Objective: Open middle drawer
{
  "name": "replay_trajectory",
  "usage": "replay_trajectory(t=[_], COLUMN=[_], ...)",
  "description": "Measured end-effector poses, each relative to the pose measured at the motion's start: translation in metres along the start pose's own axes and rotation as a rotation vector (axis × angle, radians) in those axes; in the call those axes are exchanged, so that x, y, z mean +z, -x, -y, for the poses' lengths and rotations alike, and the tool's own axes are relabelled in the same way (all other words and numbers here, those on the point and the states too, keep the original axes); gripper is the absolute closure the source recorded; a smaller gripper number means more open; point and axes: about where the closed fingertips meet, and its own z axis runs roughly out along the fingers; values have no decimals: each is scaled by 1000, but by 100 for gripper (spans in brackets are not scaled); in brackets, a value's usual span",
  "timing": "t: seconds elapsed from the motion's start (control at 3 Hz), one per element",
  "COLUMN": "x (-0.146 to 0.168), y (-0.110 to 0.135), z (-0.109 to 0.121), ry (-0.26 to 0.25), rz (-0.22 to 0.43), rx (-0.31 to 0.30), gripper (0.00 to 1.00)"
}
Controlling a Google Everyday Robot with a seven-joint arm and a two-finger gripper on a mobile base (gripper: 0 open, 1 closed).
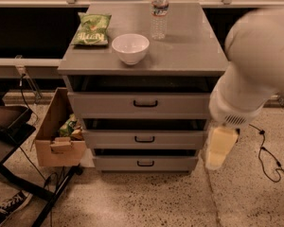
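Observation:
A grey cabinet [189,46] holds three stacked drawers. The middle drawer [109,138] has a flat grey front and a small black handle [144,139], and it sits pushed in between the top drawer [99,105] and the bottom drawer [113,163]. My arm [255,60] fills the right side, large and blurred. My gripper [220,148] hangs below it as a cream-coloured shape just right of the cabinet, level with the middle and bottom drawers. It is clear of the handle.
On the cabinet top are a green chip bag [91,30], a white bowl [130,48] and a water bottle [159,11]. A cardboard box [54,136] stands left of the cabinet, beside a black stand [9,141]. Cables [270,160] lie on the floor at right.

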Motion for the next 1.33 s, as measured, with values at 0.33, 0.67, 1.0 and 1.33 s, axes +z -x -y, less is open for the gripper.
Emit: replay_trajectory(t=[0.33,0.67,1.0,1.33], x=[83,148,148,185], y=[6,17,17,16], z=[1,7,7,13], ry=[11,41,41,78], rz=[-31,-62,-62,-57], rx=[-16,-68,-68,-70], gripper=[0,0,0,0])
